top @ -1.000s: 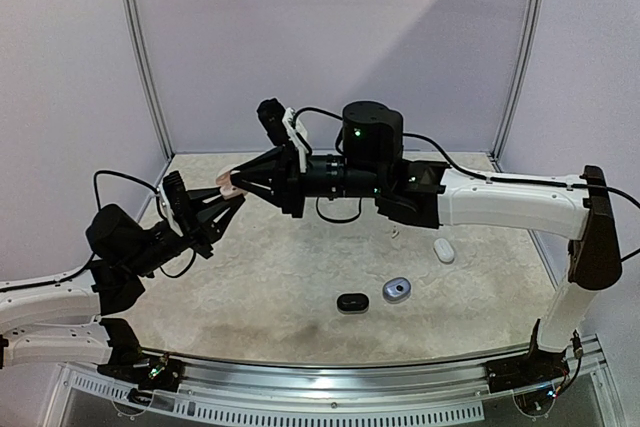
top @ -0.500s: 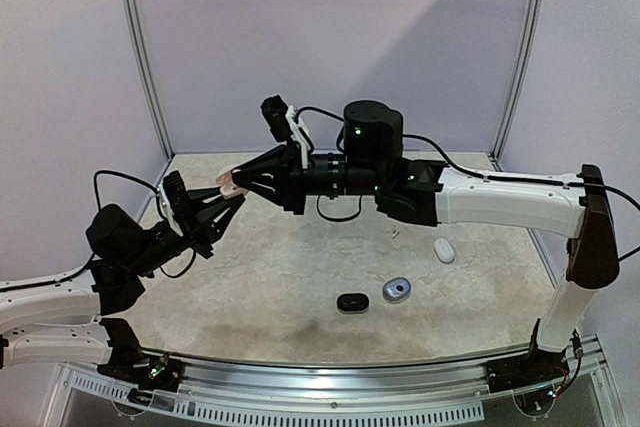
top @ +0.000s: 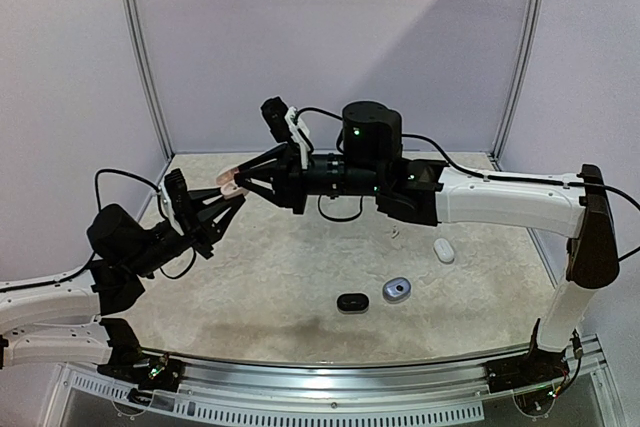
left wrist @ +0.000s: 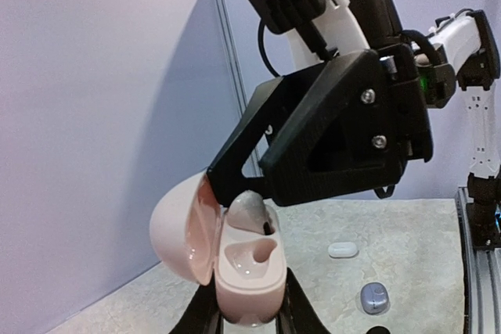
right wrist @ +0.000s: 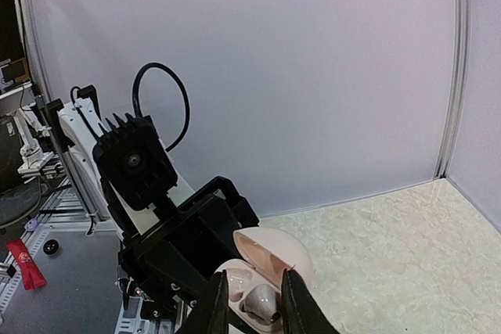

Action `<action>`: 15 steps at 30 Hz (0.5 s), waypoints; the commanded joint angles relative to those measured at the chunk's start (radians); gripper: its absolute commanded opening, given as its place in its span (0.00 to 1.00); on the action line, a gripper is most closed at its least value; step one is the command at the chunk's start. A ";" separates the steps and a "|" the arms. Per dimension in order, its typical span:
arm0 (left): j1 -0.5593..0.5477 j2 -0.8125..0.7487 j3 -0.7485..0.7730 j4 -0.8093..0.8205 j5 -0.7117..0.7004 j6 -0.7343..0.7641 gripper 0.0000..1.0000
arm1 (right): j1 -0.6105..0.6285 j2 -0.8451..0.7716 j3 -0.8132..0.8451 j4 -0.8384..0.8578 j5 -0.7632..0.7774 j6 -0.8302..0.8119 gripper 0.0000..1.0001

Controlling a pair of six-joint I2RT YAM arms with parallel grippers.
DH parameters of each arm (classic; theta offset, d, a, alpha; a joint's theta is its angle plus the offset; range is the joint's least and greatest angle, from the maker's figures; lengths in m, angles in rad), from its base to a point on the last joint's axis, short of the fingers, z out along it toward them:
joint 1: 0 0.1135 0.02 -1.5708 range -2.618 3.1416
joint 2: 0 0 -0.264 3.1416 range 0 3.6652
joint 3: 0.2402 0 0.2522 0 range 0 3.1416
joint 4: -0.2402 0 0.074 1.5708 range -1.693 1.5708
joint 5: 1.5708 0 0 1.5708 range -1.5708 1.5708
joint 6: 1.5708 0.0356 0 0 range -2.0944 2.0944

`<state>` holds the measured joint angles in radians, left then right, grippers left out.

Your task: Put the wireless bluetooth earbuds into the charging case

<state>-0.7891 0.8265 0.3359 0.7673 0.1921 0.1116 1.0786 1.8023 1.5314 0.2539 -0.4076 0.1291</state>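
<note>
Where the arms meet: in the air over the far-left part of the desk, well clear of its top.
Left claw: pinching the case by its lower body, one finger on each side, with the case held upright.
Case: pink, with the lid swung back and hanging open to the left in the left wrist view. Two wells face up.
Earbud: pale grey, sitting in the well farther from the left wrist camera. Its rounded top stands above the rim.
Nearer well: shows its bare pink floor.
Right claw: slightly spread, reaching in from the right with one finger on each side of the earbud. The right wrist view shows a sliver of gap beside one finger; whether the other finger touches cannot be told.
White oval: lying flat near the desk's right edge.
Grey oval: right of the desk's middle, toward the near edge.
Black oval: just beside the grey oval on its left, not touching it.
</note>
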 commanded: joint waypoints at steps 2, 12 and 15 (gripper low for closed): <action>-0.013 -0.025 0.020 -0.049 -0.030 -0.086 0.00 | -0.009 -0.006 0.029 -0.090 0.027 -0.021 0.28; -0.010 -0.039 0.006 -0.172 -0.111 -0.259 0.00 | -0.033 -0.153 0.114 -0.297 0.161 -0.042 0.29; -0.010 -0.042 0.001 -0.182 -0.120 -0.266 0.00 | -0.068 -0.180 0.145 -0.400 0.377 0.028 0.31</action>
<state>-0.7895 0.7967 0.3359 0.6270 0.1001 -0.1074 1.0565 1.6955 1.6173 -0.0006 -0.2764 0.0959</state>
